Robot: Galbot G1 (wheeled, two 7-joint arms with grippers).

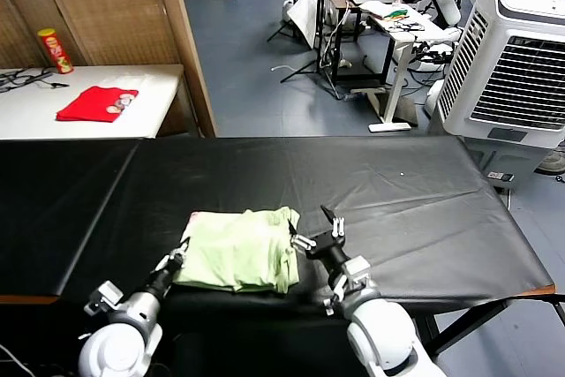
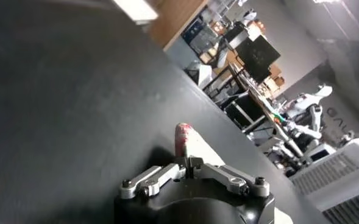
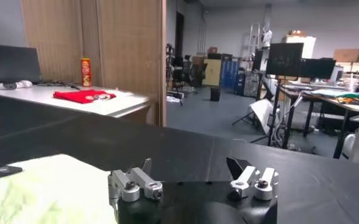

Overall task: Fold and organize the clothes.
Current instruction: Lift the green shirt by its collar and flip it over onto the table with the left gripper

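Nearest to me, at the worktop's (image 1: 406,183) near edge, lies the shirt (image 1: 238,249), pale green, already folded into a compact bundle and sitting left of centre. My left claw (image 1: 177,258) is at the bundle's left edge, its jaws together; from the head view it appears pinched on the fabric there, though the contact itself is hard to make out. My right claw (image 1: 320,236) stands just beside the bundle's right edge, jaws apart and holding nothing. Assessment: the cloth is light, soft and limp; it will sag and unfold if lifted from one point. Best hold is on the stacked layers at opposite edges, both sides together. A red garment (image 1: 97,103) and a can (image 1: 55,50) sit on a separate table, well apart.
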